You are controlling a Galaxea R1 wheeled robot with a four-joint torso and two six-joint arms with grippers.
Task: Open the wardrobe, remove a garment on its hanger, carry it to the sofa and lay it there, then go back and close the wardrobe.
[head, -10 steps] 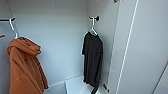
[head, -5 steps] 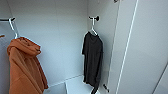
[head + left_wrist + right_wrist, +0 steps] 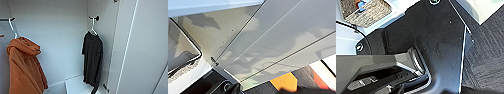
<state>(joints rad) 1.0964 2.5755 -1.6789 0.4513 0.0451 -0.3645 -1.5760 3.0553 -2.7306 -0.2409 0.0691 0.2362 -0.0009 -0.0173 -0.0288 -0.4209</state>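
The garment (image 3: 92, 60) hangs lengthwise on its hanger (image 3: 93, 28) inside the open wardrobe (image 3: 140, 50), just beside the right-hand door, ahead of me; whether my hands are open I cannot tell.

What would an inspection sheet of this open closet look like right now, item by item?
Surface: white wardrobe floor, bare where visible.
Job's things: tall white wardrobe stands open, its door swung to the right; limp black short-sleeved top hangs on a thin white hanger from a dark peg, close to the right inner wall.
Clutter: long orange hooded garment hangs at the left on its own white hanger.
Claws: cannot tell whether open or shut.
Cables: thin dark cable in the right wrist view.
Surroundings: grey carpet; woven basket.
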